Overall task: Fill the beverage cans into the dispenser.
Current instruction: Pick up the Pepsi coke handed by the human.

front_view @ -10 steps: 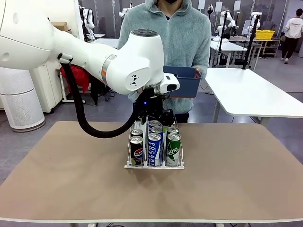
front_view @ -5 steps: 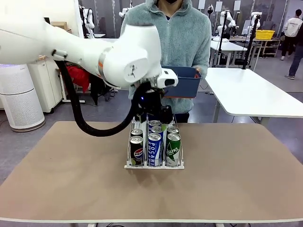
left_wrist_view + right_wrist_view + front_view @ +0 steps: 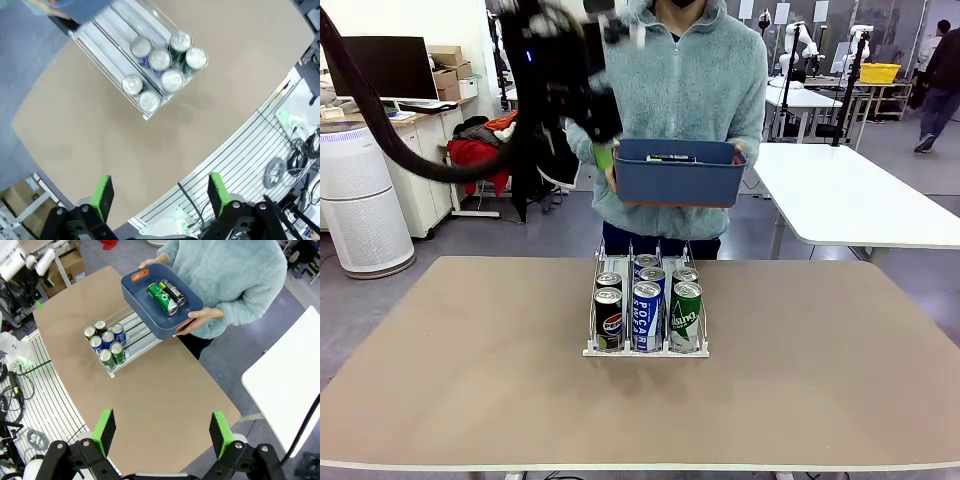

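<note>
Seven beverage cans (image 3: pixel 647 312) stand three in the middle lane and two in each outer lane at the near end of the dispenser (image 3: pixel 645 352), mid-table (image 3: pixel 470 380). A green can (image 3: pixel 164 298) and a black can (image 3: pixel 175 292) lie in the blue bin (image 3: pixel 675 182), which the person (image 3: pixel 700 80) holds at the far side, so these two probably remain to be loaded. The left gripper (image 3: pixel 161 185) and right gripper (image 3: pixel 161 420) hang empty, jaws apart.

Glossy metal cans (image 3: pixel 645 312), clear plastic dispenser (image 3: pixel 596 343), matt table (image 3: pixel 470 380)
</note>
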Robot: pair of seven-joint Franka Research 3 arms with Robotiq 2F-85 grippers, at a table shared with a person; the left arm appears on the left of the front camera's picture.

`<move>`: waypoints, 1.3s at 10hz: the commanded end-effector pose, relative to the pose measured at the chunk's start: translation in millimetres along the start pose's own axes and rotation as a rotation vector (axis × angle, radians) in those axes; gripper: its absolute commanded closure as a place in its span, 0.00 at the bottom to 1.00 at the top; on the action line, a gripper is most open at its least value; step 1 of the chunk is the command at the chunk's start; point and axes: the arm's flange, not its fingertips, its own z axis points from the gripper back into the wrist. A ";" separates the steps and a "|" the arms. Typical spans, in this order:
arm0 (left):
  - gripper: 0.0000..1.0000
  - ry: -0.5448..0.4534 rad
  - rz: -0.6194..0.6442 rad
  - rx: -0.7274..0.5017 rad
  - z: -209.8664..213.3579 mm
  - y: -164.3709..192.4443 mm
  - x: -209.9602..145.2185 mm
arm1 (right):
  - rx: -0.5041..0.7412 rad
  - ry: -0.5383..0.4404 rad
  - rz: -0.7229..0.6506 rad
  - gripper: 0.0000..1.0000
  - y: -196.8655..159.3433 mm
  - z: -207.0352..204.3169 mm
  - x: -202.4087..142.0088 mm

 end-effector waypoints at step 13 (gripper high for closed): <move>0.00 -0.210 -0.083 -0.028 95.1 60.1 -33.5 | 0.000 0.000 0.001 0.00 1.5 0.3 0.0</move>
